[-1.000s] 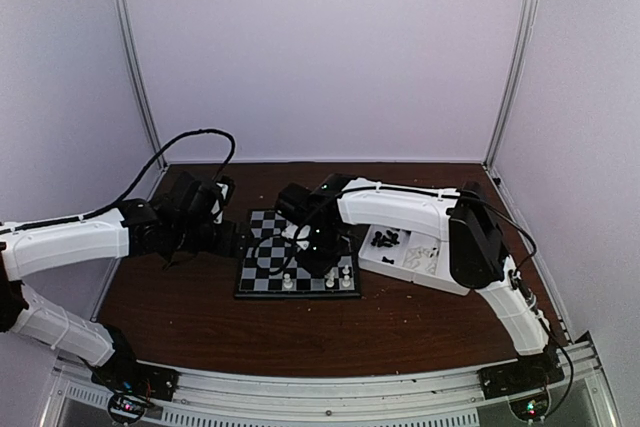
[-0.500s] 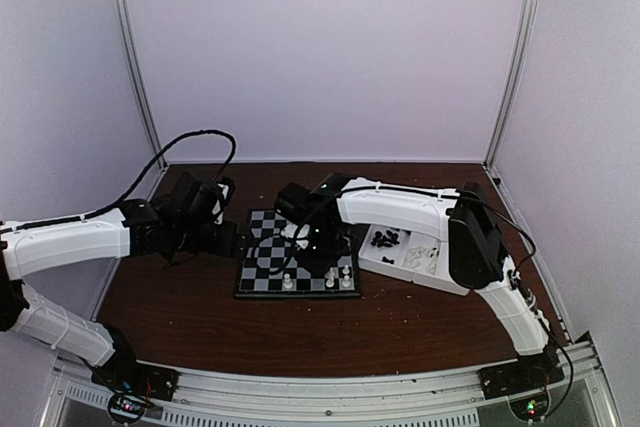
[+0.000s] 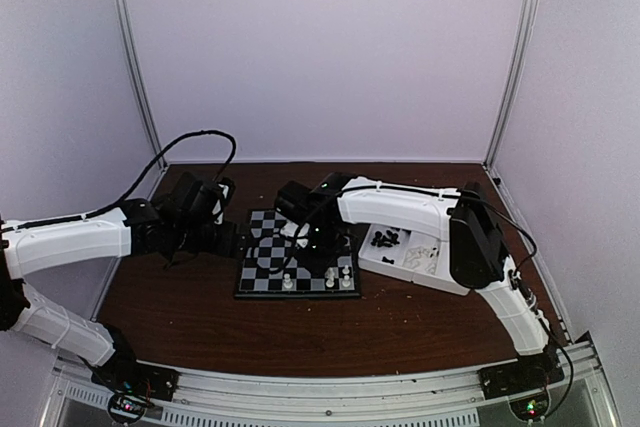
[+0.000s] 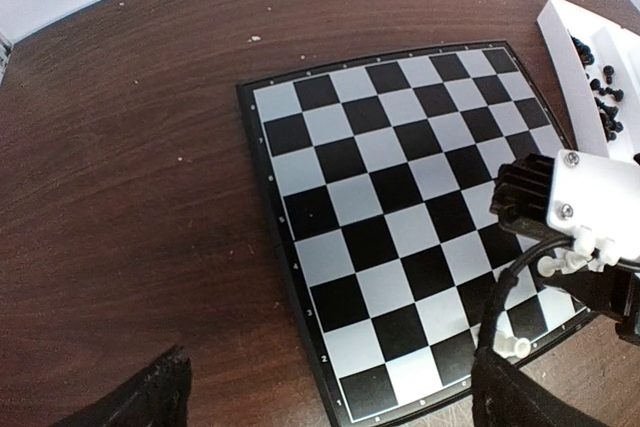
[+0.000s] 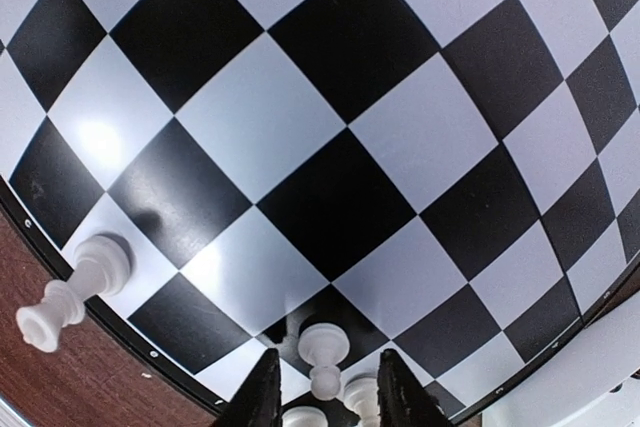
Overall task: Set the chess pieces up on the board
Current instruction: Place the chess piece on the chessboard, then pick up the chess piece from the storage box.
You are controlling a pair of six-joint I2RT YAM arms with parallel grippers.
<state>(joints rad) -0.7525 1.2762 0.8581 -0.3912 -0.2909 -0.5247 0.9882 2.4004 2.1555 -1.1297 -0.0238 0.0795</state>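
1. Left pincer (image 4: 328,372) hangs wide open and empty at the board's left edge.
2. Board (image 4: 380,197) lies flat mid-desk; a few white pieces (image 3: 288,283) stand along its near edge.
3. Right pincer (image 5: 325,397) is partly open over the board's near right corner, straddling white pieces without clamping them.
4. Tray (image 4: 560,42) just right of the board holds black pieces (image 4: 600,97).

board (image 4: 390,187) flat; few white chess pieces (image 5: 322,345) upright along 1 edge row.

no legible text; board (image 4: 360,197) edge marks too small.
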